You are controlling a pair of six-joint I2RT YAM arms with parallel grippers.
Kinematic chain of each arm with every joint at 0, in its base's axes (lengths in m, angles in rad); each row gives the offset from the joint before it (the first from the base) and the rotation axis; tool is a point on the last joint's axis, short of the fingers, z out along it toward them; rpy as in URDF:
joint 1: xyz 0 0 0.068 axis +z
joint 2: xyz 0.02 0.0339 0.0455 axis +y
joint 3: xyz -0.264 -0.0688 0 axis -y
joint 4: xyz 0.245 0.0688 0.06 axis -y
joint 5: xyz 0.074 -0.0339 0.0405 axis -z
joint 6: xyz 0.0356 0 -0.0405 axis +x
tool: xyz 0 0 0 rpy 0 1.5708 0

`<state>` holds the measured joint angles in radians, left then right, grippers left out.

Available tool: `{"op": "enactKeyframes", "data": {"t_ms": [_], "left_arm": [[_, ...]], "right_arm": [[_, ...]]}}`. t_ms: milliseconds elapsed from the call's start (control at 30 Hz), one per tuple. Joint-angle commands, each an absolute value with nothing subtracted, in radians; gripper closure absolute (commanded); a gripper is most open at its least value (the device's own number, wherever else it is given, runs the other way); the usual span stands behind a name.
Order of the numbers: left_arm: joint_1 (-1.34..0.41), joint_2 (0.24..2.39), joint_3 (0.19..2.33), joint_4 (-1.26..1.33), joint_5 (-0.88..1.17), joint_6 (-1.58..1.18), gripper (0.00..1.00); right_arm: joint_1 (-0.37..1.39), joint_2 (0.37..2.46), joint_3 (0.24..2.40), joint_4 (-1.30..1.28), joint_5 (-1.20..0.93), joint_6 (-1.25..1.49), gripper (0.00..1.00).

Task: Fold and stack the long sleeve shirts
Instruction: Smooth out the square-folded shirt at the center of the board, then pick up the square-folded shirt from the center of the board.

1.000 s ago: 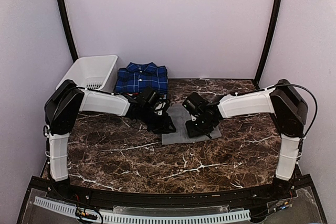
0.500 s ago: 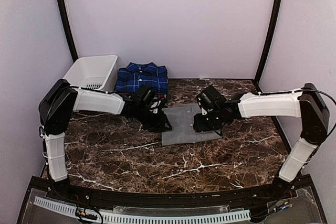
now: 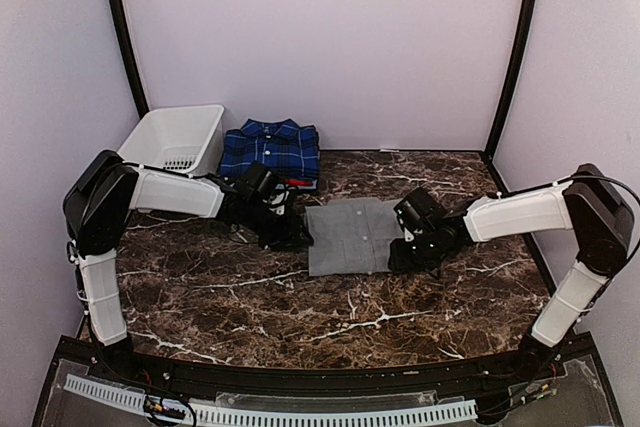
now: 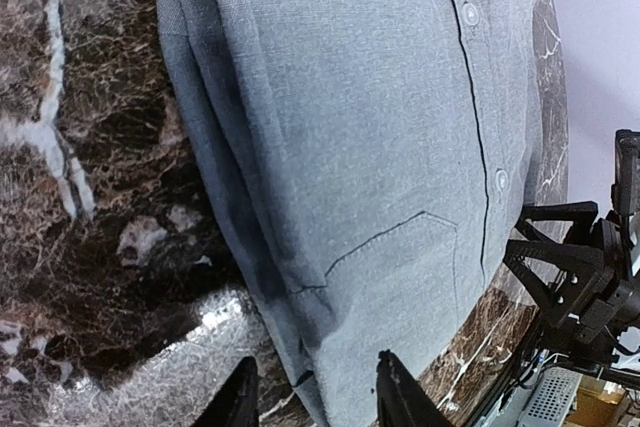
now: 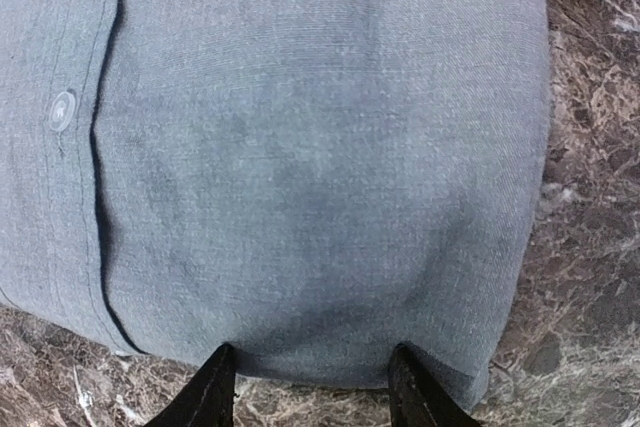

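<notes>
The light grey shirt lies folded flat on the marble table, buttons up. My left gripper is open at its left edge; in the left wrist view one finger is over the cloth and one over the table. My right gripper is open at its right edge; in the right wrist view both fingertips sit just off the folded edge of the cloth. The dark blue plaid shirt lies folded at the back. A red edge shows beside it.
A white plastic basket stands at the back left, beside the plaid shirt. Dark frame posts rise at the back corners. The marble table runs toward the arms' bases.
Both grippers have drawn apart, left going left and right going right, off the grey shirt. The shirt now mostly shows and lies flat between them.
</notes>
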<state>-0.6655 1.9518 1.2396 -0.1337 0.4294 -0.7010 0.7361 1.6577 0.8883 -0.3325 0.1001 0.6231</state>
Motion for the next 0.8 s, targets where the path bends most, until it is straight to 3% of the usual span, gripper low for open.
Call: {"op": "enactKeyframes", "data": {"t_ms": [0,767], "left_arm": [[-0.663,1.934,1.218,-0.09,0.418,-0.737,0.59],[-0.698,2.055,1.256,-0.102,0.315,-0.82,0.58]], "right_arm": [[0.735,1.582,0.864,-0.324,0.08,0.647,0.5],[0.733,1.387,0.924,-0.373,0.148,0.606,0.46]]}}
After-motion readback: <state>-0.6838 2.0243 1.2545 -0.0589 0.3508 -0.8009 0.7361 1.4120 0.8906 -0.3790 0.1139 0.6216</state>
